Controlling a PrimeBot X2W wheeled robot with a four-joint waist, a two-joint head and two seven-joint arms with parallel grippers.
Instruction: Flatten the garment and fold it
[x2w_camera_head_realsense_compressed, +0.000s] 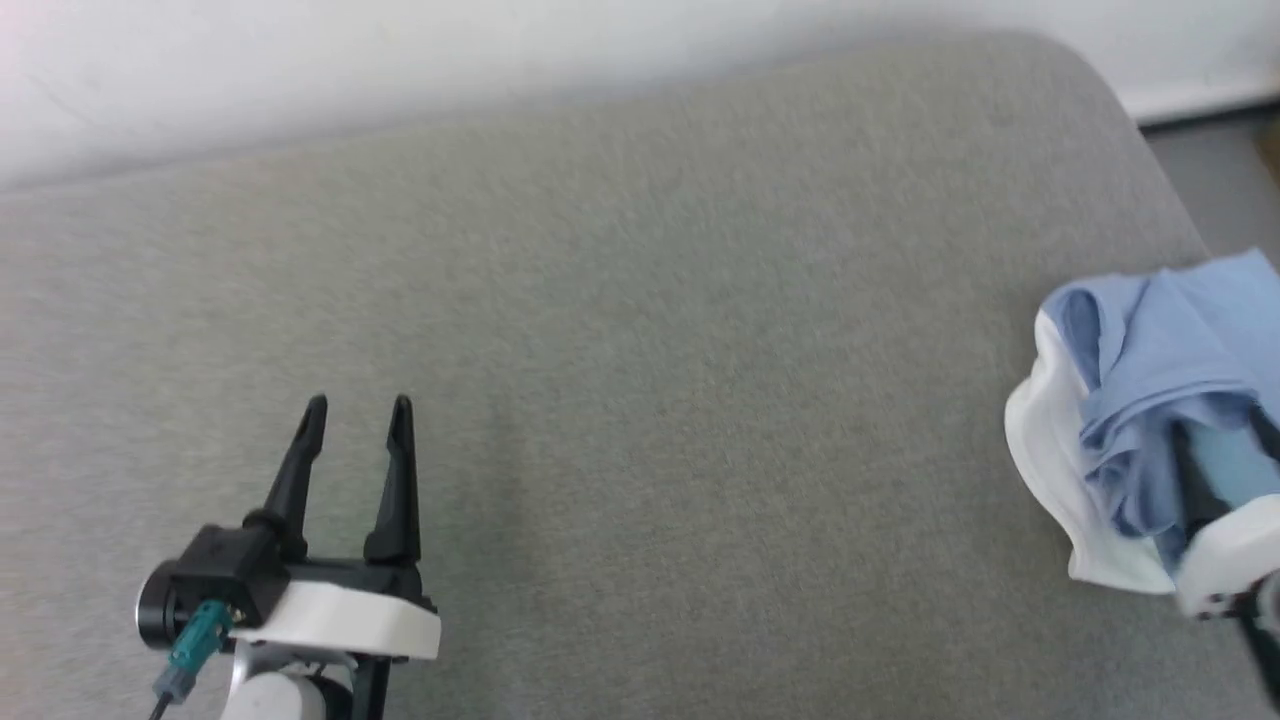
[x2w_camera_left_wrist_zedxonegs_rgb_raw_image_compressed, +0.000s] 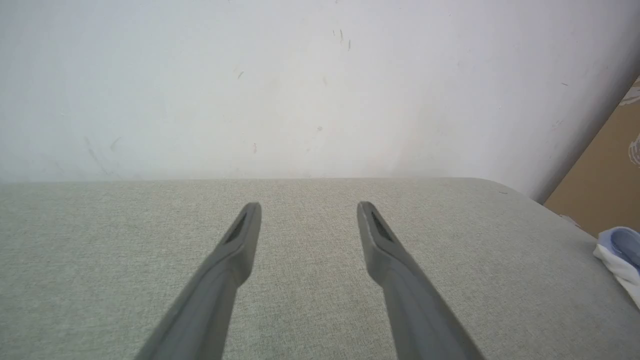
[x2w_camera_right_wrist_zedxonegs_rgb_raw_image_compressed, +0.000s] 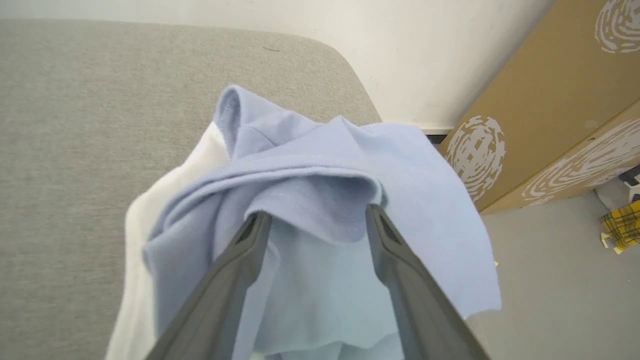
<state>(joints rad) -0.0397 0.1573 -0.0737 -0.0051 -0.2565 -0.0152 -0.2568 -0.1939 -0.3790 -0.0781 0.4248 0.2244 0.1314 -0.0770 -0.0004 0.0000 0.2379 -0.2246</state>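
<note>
Garment is bunched in a heap at the right edge of the grey cushion. It looks like soft, light, floppy knit and will likely sag and slip. Right gripper has its fingers spread, cloth draped over the tips, nothing pinched. Left gripper is open over bare cushion, near left. Best hold is probably the white collar or a hem edge, not the loose middle.

I see a grey cushion mid-frame, a white wall along the top, cardboard boxes upper right, and grey floor lower right.
</note>
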